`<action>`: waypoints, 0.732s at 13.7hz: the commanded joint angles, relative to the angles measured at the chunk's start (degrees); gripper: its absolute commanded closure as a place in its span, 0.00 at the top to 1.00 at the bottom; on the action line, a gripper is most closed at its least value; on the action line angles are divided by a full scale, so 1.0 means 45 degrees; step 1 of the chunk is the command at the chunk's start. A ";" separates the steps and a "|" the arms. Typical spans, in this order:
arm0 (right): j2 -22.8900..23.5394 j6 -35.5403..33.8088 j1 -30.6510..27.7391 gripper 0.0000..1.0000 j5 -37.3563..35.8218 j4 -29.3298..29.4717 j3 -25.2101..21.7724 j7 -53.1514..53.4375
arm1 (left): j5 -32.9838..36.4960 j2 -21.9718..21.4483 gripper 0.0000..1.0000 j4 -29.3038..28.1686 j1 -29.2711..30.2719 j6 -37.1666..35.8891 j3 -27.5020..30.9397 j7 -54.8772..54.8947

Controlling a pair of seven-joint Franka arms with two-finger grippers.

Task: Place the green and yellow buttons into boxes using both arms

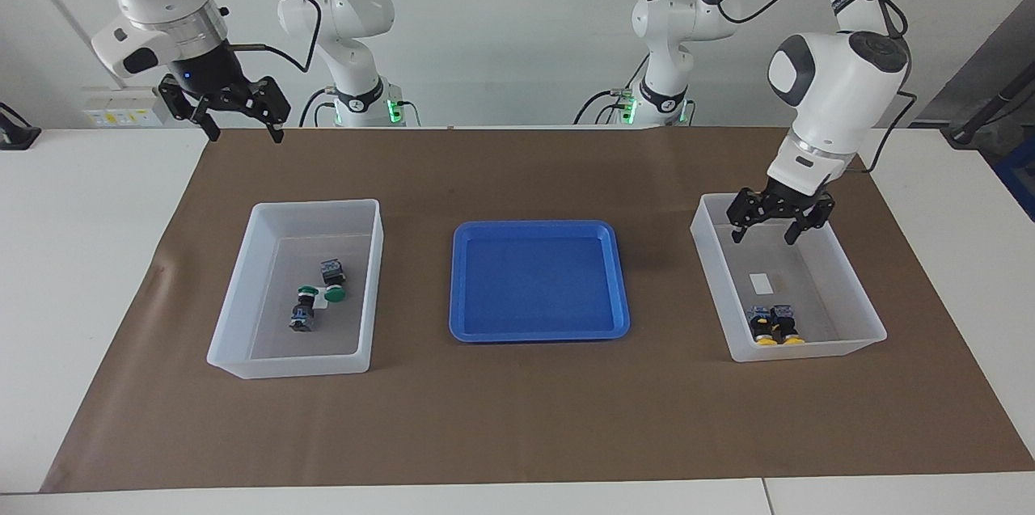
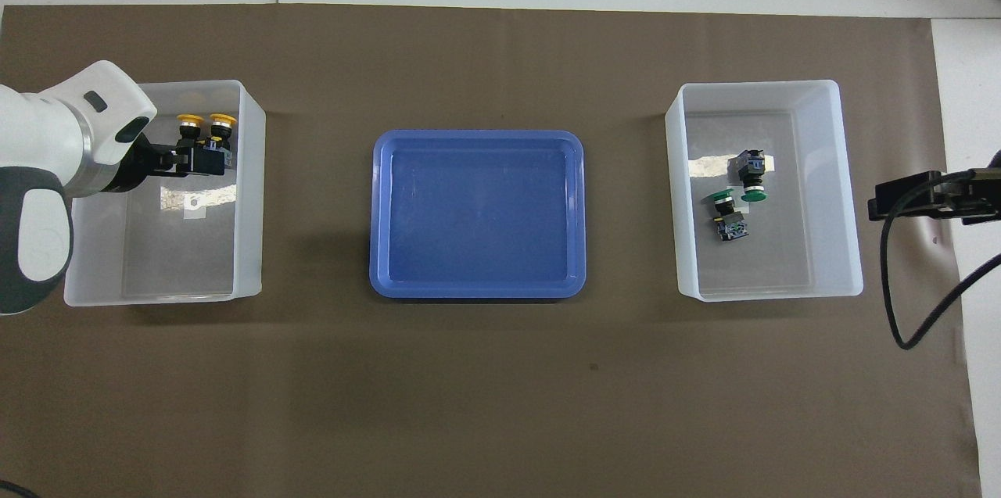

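Observation:
Two yellow buttons [image 1: 774, 327] [image 2: 205, 124] lie side by side in the box [image 1: 808, 349] [image 2: 250, 193] at the left arm's end, against its wall farthest from the robots. My left gripper [image 1: 762, 236] [image 2: 199, 162] hangs open and empty above that box, clear of the buttons. Two green buttons [image 1: 317, 298] [image 2: 735, 205] lie in the box [image 1: 283, 365] [image 2: 848, 193] at the right arm's end. My right gripper [image 1: 244, 131] [image 2: 899, 201] waits open and empty, raised over the brown mat's edge at the right arm's end.
A shallow blue tray [image 1: 539, 280] [image 2: 477, 213] with nothing in it sits between the two boxes. A brown paper mat [image 1: 517, 418] covers the table's middle. A small white sticker [image 1: 762, 282] lies on the floor of the box under the left gripper.

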 commanded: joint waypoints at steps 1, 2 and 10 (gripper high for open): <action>-0.0211 -0.0089 -0.0156 1.00 0.0056 -0.0156 0.0141 0.0090 | 0.0350 -0.0527 1.00 0.0253 -0.0133 -0.1034 0.0142 -0.0277; -0.0211 -0.0108 -0.0156 1.00 0.0056 -0.0136 0.0141 0.0090 | 0.0370 -0.0508 1.00 0.0662 -0.0075 -0.1521 0.0142 -0.0258; -0.0211 -0.0108 -0.0156 1.00 0.0056 -0.0155 0.0141 0.0090 | 0.0839 0.0060 1.00 0.4260 0.0082 -0.4923 0.0181 -0.0121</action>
